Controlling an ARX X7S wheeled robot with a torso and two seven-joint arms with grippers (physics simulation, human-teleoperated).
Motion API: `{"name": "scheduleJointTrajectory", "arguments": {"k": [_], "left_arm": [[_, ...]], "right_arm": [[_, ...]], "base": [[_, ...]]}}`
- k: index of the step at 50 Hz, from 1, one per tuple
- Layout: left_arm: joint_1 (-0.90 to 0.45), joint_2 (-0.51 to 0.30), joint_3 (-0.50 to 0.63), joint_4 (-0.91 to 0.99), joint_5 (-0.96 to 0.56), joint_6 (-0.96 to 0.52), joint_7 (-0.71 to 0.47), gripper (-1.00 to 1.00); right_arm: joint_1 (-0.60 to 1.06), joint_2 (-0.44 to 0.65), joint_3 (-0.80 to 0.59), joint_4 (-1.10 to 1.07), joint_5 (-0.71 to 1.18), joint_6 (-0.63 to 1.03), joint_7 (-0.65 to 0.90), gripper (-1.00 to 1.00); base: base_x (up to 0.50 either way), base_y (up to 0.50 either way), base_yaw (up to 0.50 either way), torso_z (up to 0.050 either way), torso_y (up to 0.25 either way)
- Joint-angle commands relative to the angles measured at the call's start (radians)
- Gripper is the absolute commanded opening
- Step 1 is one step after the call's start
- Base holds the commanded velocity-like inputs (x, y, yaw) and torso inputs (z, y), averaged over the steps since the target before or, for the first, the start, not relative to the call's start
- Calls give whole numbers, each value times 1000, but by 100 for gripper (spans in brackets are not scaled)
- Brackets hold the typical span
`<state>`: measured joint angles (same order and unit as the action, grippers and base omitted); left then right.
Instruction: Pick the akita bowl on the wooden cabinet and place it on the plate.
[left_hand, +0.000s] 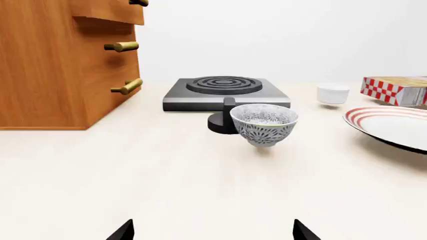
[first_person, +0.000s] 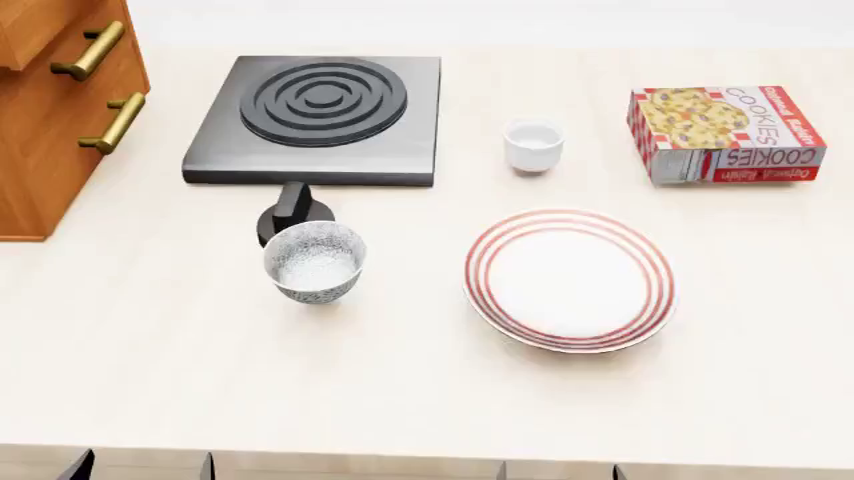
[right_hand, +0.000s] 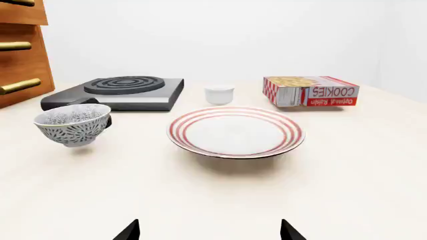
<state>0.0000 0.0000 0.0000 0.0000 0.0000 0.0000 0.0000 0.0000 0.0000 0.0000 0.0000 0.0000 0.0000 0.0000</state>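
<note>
Bowl (left_hand: 264, 124) on table, well ahead of left fingers (left_hand: 124, 231), both pairs spread, empty.

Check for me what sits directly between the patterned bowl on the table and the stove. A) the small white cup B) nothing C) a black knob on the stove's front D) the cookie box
C: in the head view a black knob juts from the stove front edge, right behind the patterned bowl; the white cup and cookie box stand off to the right.
</note>
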Motion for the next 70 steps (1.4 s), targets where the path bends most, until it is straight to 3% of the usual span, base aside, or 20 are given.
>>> {"name": "scheduleJointTrajectory", "arguments": {"k": [1, 17, 21, 48, 60, 70], "left_arm": [[-3, -16, 17, -3, -15, -5, -21, 100], [-1, -54, 63, 1, -61, 2, -71, 100], [-9, -55, 63, 0, -26, -28, -128, 100], [-9, -91, 106, -4, -88, 3, -128, 100], [-17, -99, 115, -6, -95, -22, -164, 100], [-20, -111, 133, -11, -98, -14, -171, 100]], "right_arm": [[-8, 17, -28, -6, 0, -7, 22, 100], [-8, 57, -84, 6, 16, -17, 73, 100], [-5, 62, -91, 11, 21, -19, 82, 100], [1, 91, -128, 10, 47, -15, 129, 100], [8, 106, -152, 26, 32, -23, 156, 100], [9, 115, -163, 23, 41, -18, 166, 100]], "base": [[0, 0, 0, 0, 0], [0, 0, 0, 0, 0], [0, 0, 0, 0, 0], [0, 0, 0, 0, 0], [0, 0, 0, 44, 0], [0, 452, 0, 1, 0]]}}
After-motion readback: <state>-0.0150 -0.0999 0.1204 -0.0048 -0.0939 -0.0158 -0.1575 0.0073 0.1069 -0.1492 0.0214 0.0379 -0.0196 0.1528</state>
